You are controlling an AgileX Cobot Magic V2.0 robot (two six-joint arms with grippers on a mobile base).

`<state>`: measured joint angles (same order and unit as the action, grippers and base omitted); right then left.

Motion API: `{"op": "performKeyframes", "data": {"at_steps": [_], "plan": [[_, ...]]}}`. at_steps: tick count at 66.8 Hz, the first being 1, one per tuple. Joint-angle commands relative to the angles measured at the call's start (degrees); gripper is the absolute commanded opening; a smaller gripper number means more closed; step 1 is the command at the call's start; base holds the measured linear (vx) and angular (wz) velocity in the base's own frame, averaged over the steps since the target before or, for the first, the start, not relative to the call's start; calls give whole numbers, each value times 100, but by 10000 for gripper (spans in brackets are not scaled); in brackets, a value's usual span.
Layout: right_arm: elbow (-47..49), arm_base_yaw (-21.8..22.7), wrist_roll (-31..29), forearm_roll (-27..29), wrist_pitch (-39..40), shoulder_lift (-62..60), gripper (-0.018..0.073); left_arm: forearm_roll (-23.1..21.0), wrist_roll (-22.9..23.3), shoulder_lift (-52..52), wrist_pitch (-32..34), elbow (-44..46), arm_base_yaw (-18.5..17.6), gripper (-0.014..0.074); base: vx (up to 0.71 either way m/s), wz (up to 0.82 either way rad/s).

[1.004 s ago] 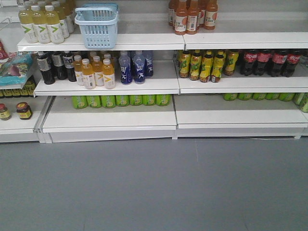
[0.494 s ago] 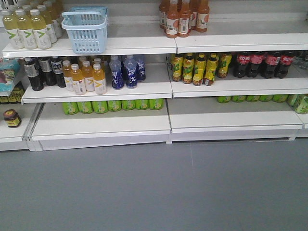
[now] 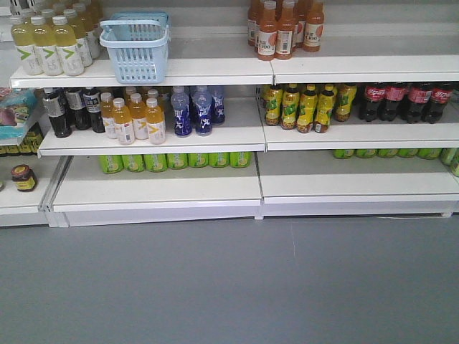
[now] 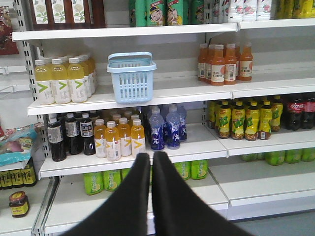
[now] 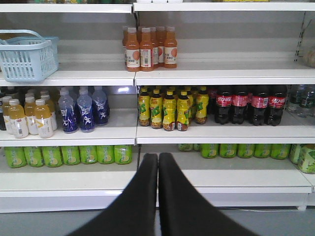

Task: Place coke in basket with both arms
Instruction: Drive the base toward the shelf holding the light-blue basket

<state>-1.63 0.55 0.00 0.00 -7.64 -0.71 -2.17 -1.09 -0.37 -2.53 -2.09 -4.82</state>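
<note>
The left gripper (image 4: pixel 151 156) is pressed together with only a thin slit between its fingers and grips nothing; the right gripper (image 5: pixel 158 157) is the same, drawn tight and bare. Both point at the shelves from a way off. Against half a second ago, the whole front view has slid a little to the right and down: the basket (image 3: pixel 140 61), the bottles and the shelf edges all sit further right in the picture, while their places on the shelves have not changed. The basket stands upright on the top shelf (image 3: pixel 215 70), left of the middle, just beside a group of pale yellow bottles (image 3: pixel 50 46), its handles lying on its rim. The coke I can pick out with certainty in these views; the red-labelled goods at the far right of the middle shelf are dark cola bottles (image 3: pixel 405 100). Left of them stand yellow-green bottles (image 3: pixel 305 107), and above, on the top shelf, orange bottles (image 3: pixel 283 27). Under the basket are amber bottles (image 3: pixel 133 120), blue bottles (image 3: pixel 193 111) and black bottles (image 3: pixel 72 109). A row of green cans (image 3: pixel 176 160) stands at the back of the low shelf, and a small jar (image 3: pixel 24 177) sits at far left. Grey floor (image 3: pixel 229 287) stretches between robot and shelves.
</note>
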Motion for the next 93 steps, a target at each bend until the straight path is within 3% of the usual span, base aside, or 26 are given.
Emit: {"op": "performKeyframes", "data": {"at_steps": [1, 93], "plan": [[-83, -15, 0, -44, 424, -83, -9, -11, -7, -115, 458, -25, -18, -6, 6, 0], [-83, -15, 0, -44, 424, -83, -9, -11, -7, -115, 458, -25, -18, -6, 10, 1]]}}
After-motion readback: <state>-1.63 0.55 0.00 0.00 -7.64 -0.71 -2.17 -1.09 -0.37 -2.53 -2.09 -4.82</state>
